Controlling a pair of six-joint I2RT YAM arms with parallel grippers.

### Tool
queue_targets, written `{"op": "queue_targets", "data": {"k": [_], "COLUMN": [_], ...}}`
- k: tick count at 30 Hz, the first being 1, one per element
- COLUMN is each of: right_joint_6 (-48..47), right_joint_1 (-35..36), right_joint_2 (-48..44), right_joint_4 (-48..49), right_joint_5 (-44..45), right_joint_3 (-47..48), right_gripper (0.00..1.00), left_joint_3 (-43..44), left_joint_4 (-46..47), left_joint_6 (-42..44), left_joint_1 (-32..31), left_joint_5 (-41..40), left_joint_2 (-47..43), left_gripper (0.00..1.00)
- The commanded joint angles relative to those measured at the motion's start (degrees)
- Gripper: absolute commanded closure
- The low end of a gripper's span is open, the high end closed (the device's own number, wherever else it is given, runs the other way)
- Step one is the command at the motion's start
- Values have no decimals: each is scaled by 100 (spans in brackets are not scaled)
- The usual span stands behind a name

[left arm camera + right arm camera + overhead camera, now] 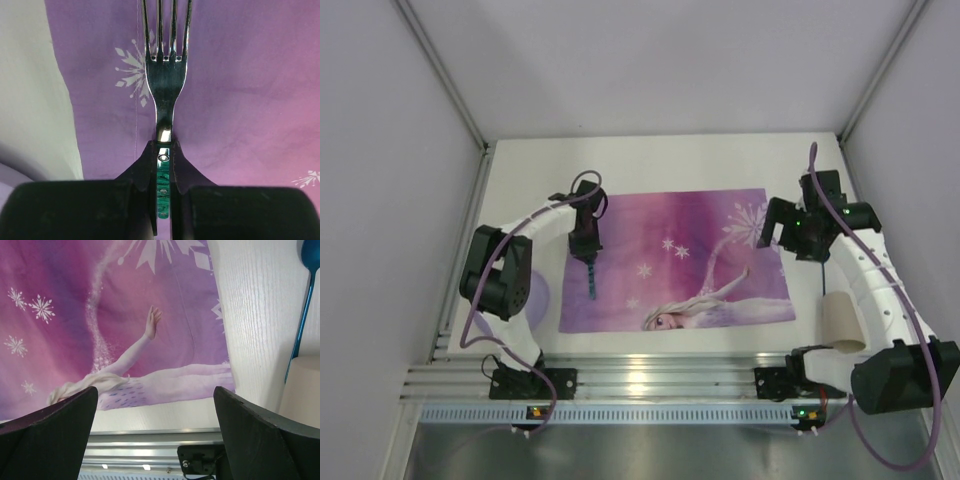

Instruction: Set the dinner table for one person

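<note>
Fork clamped in left tool; right tool apart; spoon by beige cup

- even, soft overhead light; the top view is slightly hazy, with faint shadows.
- glare streaks on the rail.
- the fork gleams sharply; the dark fingers below it blur.
- right wrist view: near fingers look soft, perhaps out of focus.

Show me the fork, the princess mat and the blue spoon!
fork (pixel 165 85): left wrist view, on its shiny neck below the prongs.
princess mat (pixel 670 225): top view, on its purple middle.
blue spoon (pixel 300 325): right wrist view, on its handle.
</note>
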Motion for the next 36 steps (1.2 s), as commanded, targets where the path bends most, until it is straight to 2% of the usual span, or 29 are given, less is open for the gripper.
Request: {"op": "queue_targets", "data": {"k": [1, 2, 3, 7, 12, 18, 23, 27, 36], "right_joint_6": [-27, -18, -26, -44, -27, 35, 0, -44, -35], "right_joint_1": [13, 13, 13, 22, 13, 5, 13, 13, 13], "right_joint_2": [-281, -307, -360, -448, -492, -483, -448, -413, -369], "right_joint_4": [-37, -46, -54, -98, -55, 86, 148, 174, 200], "right_joint_5": [36, 36, 36, 97, 88, 1, -43, -35, -35], "right_joint_3": [-108, -169, -196, -293, -354, -451, -539, -539, -513], "right_gripper": [0, 0, 0, 0, 0, 0, 0, 0, 0], "left_joint_3": [-32, -24, -6, 196, 205, -550, -1130, -1385, -1720], "left_joint_4": [310, 302, 284, -32, -454, -577, -534, -446, -59], "left_joint_6": [-10, 34, 43, 96, 237, 35, -36, 17, 44], "left_joint_1": [-53, -53, -53, -62, -62, 130, 579, 1167, 1335], "left_joint_5": [-228, -246, -272, -518, -1017, -1563, -1529, -1415, -1099], "left_joint_2": [29, 29, 21, -251, -858, -1394, -1746, -1957, -1624], "left_gripper": [93, 84, 64, 40, 38, 37, 38, 40, 49]}}
